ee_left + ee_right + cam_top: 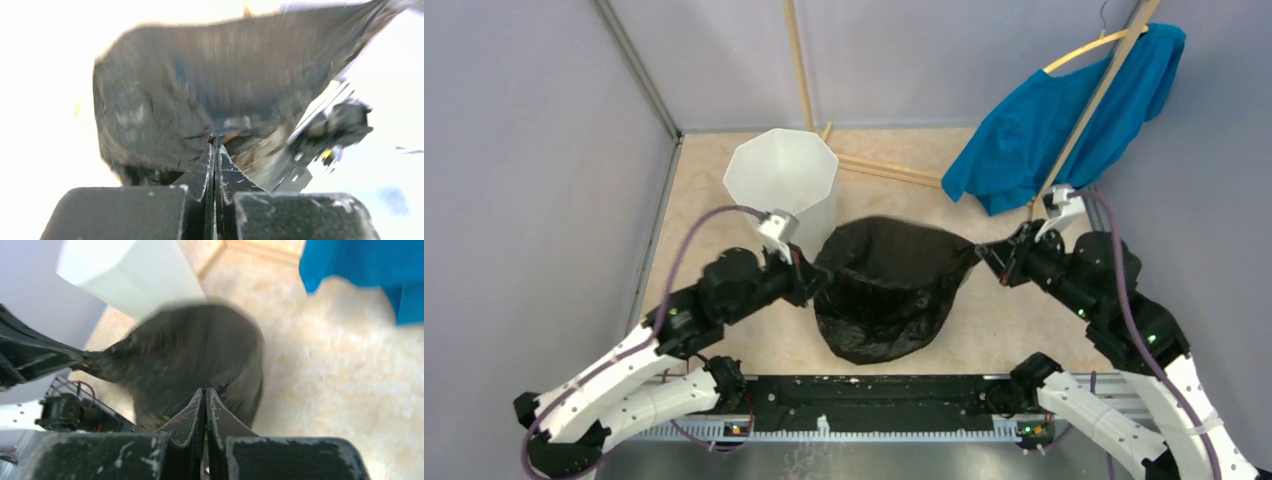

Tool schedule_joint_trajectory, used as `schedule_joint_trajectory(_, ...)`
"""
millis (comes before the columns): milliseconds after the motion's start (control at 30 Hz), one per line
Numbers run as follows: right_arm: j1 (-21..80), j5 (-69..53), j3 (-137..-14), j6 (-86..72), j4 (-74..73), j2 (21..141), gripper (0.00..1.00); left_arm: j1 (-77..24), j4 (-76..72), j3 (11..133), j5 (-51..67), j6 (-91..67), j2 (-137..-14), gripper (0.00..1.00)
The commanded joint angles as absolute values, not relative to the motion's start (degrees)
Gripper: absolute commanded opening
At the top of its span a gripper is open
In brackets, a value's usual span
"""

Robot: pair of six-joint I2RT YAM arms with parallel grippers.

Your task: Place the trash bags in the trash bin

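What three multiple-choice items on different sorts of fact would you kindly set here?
1. Where is the trash bag relative to the trash bin? A inside it; B on its rim; C outside it, in front.
2. Colour of the hanging garment? A blue; B red; C yellow.
3. The left fingers are: A wide open; B shut on the trash bag; C unseen.
Answers: C, the top view shows it hanging in front of the bin; A, plainly blue; B, the left wrist view shows them pinching black plastic.
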State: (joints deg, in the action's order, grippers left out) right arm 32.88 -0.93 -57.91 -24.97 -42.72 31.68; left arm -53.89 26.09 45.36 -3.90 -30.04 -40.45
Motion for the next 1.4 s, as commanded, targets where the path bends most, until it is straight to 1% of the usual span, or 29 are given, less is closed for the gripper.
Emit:
schedule_joint_trajectory(0, 32.9, -1.5, -75.5, -19.4, -37.5, 38.7, 0.00, -53.9, 21.4, 67.9, -6.7, -23.5, -39.7, 0.00)
schedule_joint_trajectory(100, 32.9, -5.0, -85.5, -18.7, -36.7, 42.9, 0.00, -53.9, 22.8, 79.7, -4.2, -22.0, -44.8, 0.00)
schedule_joint_trajectory(167, 32.9, -7.9, -86.5, -20.1, -34.0, 42.7, 0.00, -53.9, 20.8, 80.7, -3.3, -22.9, -45.3, 0.00)
schedule_joint_trajectory(233, 32.9, -8.6, -83.6, -21.6, -31.6, 41.2, 0.00, -53.9, 18.7, 77.6, -4.1, -25.1, -44.4, 0.00)
schedule_joint_trajectory(300, 32.9, -6.3, -78.4, -23.9, -31.4, 39.8, 0.00, -53.9, 19.4, 73.7, -7.1, -27.8, -43.7, 0.00)
schedule_joint_trajectory(400, 32.9, -2.9, -68.3, -26.6, -32.3, 38.2, 0.00, -53.9, 24.2, 69.9, -12.2, -30.2, -43.5, 0.00)
schedule_joint_trajectory(467, 32.9, -0.3, -66.0, -27.7, -35.5, 38.1, 0.00, -53.9, 28.8, 68.9, -16.0, -31.2, -43.0, 0.00)
schedule_joint_trajectory(533, 32.9, 2.2, -69.3, -27.5, -39.3, 39.1, 0.00, -53.9, 32.4, 69.7, -17.5, -31.6, -42.0, 0.00)
schedule_joint_trajectory(600, 32.9, 2.1, -76.1, -25.5, -42.3, 41.2, 0.00, -53.9, 34.0, 71.1, -17.6, -31.3, -40.7, 0.00)
schedule_joint_trajectory(700, 32.9, 1.2, -86.1, -23.4, -43.6, 43.6, 0.00, -53.9, 32.9, 71.3, -16.1, -31.3, -38.4, 0.00)
schedule_joint_trajectory(733, 32.9, 0.7, -87.5, -23.0, -43.5, 44.2, 0.00, -53.9, 32.3, 70.8, -15.1, -31.8, -37.9, 0.00)
schedule_joint_trajectory(967, 33.0, -3.9, -85.3, -24.8, -41.8, 45.1, 0.00, -53.9, 28.1, 65.7, -9.8, -36.3, -35.8, 0.00)
schedule_joint_trajectory(1100, 32.9, -5.4, -85.1, -24.6, -41.1, 45.2, 0.00, -53.9, 26.8, 67.4, -8.8, -35.1, -38.1, 0.00)
schedule_joint_trajectory(1367, 32.9, -8.6, -87.8, -19.1, -41.8, 48.0, 0.00, -53.9, 25.8, 73.5, -9.4, -29.6, -45.2, 0.00)
